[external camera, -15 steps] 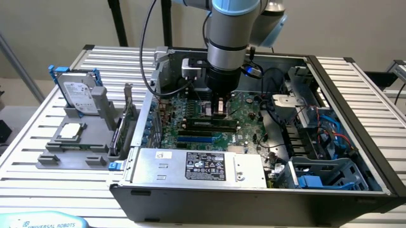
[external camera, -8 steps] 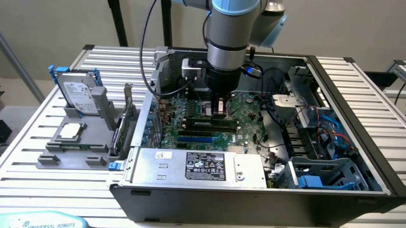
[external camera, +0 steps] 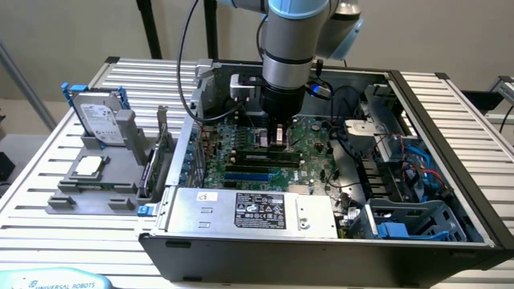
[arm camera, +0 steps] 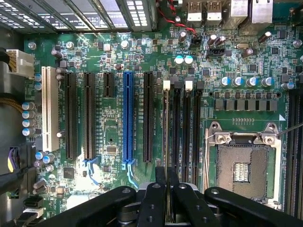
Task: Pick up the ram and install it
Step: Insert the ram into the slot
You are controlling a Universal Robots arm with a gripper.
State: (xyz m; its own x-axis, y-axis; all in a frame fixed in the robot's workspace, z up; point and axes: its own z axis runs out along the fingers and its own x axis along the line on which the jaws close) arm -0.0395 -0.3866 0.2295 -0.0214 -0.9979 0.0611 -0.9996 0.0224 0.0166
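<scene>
Inside the open computer case, the gripper is pressing its jaws together on the ram, clamped edge-on above the motherboard's memory slots. A blue expansion slot and an empty processor socket are flanking them. On the bench, a label is reading "UNIVERSAL ROBOTS".
</scene>
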